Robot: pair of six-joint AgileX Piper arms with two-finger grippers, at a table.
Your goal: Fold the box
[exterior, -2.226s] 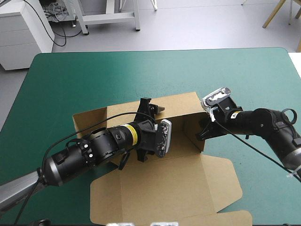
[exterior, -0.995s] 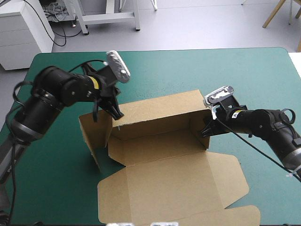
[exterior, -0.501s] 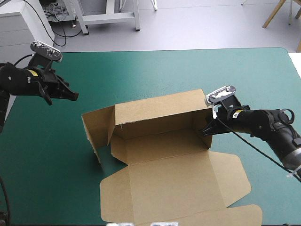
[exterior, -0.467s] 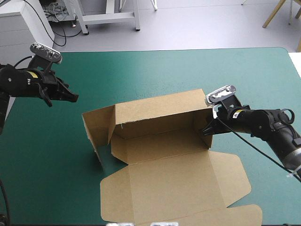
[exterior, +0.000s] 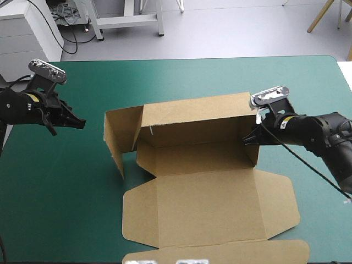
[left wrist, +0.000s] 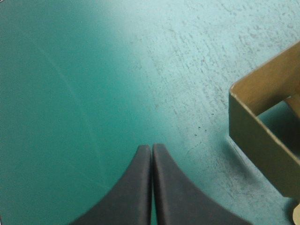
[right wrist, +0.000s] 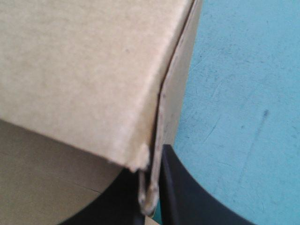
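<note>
The brown box (exterior: 195, 159) sits mid-table as an open tray. Its back wall and right end wall stand up, and its left end flap (exterior: 116, 140) stands swung outward. The lid (exterior: 209, 206) lies flat toward the near edge. My right gripper (exterior: 251, 138) is shut on the box at the upper edge of the right end wall. In the right wrist view the board's edge (right wrist: 161, 122) runs down between that gripper's (right wrist: 152, 190) black fingers. My left gripper (exterior: 80, 122) is shut and holds nothing, high over the teal-green cover well left of the box. Its wrist view shows the shut tips (left wrist: 151, 150) and a box corner (left wrist: 262, 140) off to one side.
The table's left edge (exterior: 10, 144) runs close behind my left arm. The lid's front flap (exterior: 220, 254) reaches almost to the table's near edge. Teal-green cover (exterior: 66, 181) stretches between the left gripper and the box.
The left arm has drawn back from the middle of the box to the table's left side. The right gripper has shifted right, and the box has slid with it.
</note>
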